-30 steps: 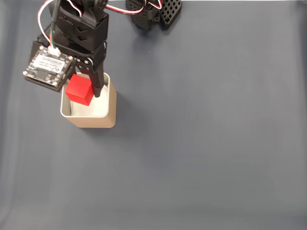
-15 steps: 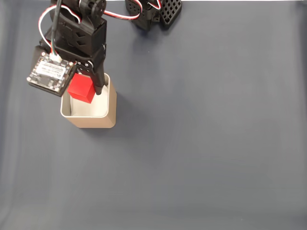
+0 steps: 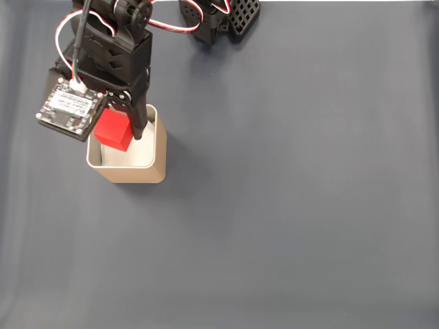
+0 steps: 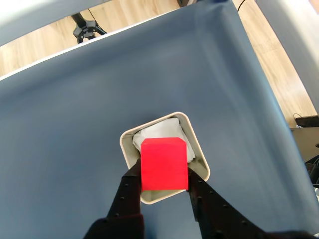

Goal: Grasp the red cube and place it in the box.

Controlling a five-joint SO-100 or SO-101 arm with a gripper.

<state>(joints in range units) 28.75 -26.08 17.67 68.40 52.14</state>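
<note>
My gripper (image 3: pixel 118 133) is shut on the red cube (image 3: pixel 114 130) and holds it above the far-left part of the box (image 3: pixel 137 175) in the fixed view. The box is a tan square container with a white lining, standing on the dark blue cloth. Seen from the wrist, the red cube (image 4: pixel 164 164) sits between my two black fingers (image 4: pixel 130 185), straight over the open box (image 4: pixel 198 149), whose white lining shows behind it. My gripper (image 4: pixel 163 186) reaches in from the bottom edge of that view.
The arm's black base (image 3: pixel 218 17) stands at the top edge of the fixed view. A camera board (image 3: pixel 70 106) hangs left of the gripper. Dark blue cloth (image 3: pixel 295 205) covers the table to the right and front. The wrist view shows wooden floor (image 4: pixel 279 59) past the table edge.
The gripper, still holding the cube, rose slightly away from the box and has now shifted a little to the left over the box's far-left side.
</note>
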